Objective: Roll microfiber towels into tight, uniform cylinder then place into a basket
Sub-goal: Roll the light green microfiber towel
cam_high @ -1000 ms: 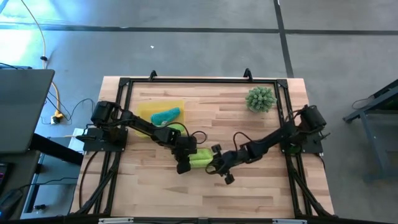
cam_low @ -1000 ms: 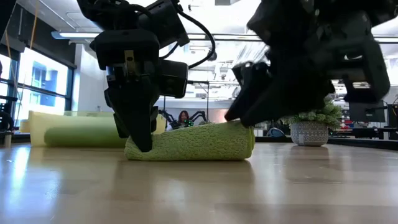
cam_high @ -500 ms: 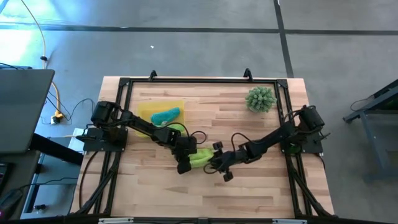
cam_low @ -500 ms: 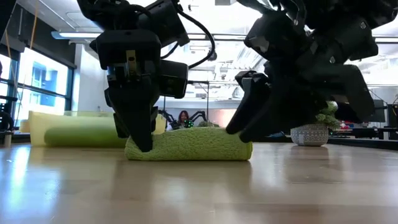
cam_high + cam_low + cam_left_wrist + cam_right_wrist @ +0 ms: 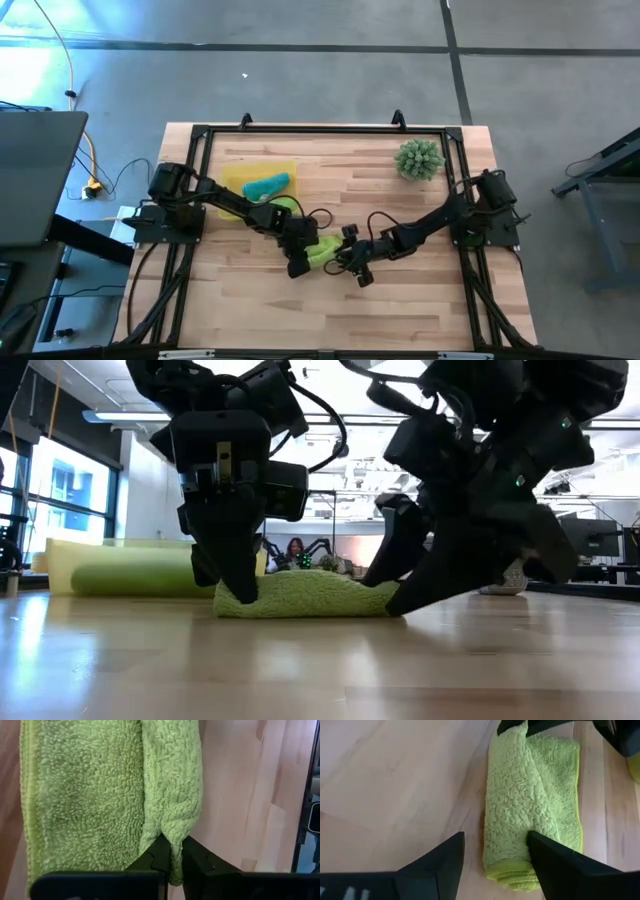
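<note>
Towel (image 5: 532, 805), lime green and half rolled, lay mid-tabletop (image 5: 420, 310). Left claw (image 5: 170, 857) was clamped on one end fold; right claw (image 5: 495, 860) stood half open, straddling the other end, holding nothing. Pile looked soft, light and floppy, likely to unroll if released. Best pinched at both roll ends. Teal towel (image 5: 266, 185) sat in the basket (image 5: 235, 180).

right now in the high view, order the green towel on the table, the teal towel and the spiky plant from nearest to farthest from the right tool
From the right tool:
1. Green towel, right beside it at mid-table.
2. Teal towel, in the yellow basket, far-left.
3. Spiky plant, far-right corner, close to the teal towel's distance.
</note>
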You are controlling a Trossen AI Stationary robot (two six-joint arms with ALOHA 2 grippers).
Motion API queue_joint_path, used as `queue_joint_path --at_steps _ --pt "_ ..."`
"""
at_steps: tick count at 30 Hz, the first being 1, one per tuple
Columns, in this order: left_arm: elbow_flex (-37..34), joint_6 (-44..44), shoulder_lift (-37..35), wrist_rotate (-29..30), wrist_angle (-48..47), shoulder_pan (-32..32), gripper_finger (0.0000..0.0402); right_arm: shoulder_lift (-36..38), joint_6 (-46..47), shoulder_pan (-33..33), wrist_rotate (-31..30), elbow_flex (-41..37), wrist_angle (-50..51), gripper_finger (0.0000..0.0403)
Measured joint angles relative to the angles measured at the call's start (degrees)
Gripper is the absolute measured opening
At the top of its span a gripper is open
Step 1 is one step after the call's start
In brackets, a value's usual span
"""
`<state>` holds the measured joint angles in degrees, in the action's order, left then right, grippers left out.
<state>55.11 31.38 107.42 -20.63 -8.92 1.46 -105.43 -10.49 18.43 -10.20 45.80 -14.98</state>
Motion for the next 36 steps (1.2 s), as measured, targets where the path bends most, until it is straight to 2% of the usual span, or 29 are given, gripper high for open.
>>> queue_joint_path --at_steps 9,18,26,31,34,36 --pt "0.0 -0.5 -0.4 -0.1 -0.1 0.0 0.0029 -1.6 1.7 -0.4 -0.7 0.1 0.0 0.0182" --pt "-0.1 -3.6 -3.4 0.2 -3.6 -0.3 0.0094 -1.7 10.2 -1.9 -1.2 0.2 2.4 0.0109" --pt "-0.1 -6.2 -6.7 -0.6 -9.4 0.1 0.0107 -1.7 13.0 -2.1 -1.1 0.1 2.4 0.0046" --pt "0.0 -9.5 -8.7 -0.6 -9.7 1.3 0.0108 -1.7 15.3 -3.4 4.1 0.0 2.5 0.0008" --pt "0.0 -11.9 -9.9 0.1 -8.7 2.4 0.0108 -1.7 19.2 -5.0 8.1 0.0 2.5 0.0009" --pt "0.0 -13.5 -9.9 2.7 -7.2 3.4 0.0108 -1.7 22.2 -6.4 11.2 0.0 2.5 0.0011"
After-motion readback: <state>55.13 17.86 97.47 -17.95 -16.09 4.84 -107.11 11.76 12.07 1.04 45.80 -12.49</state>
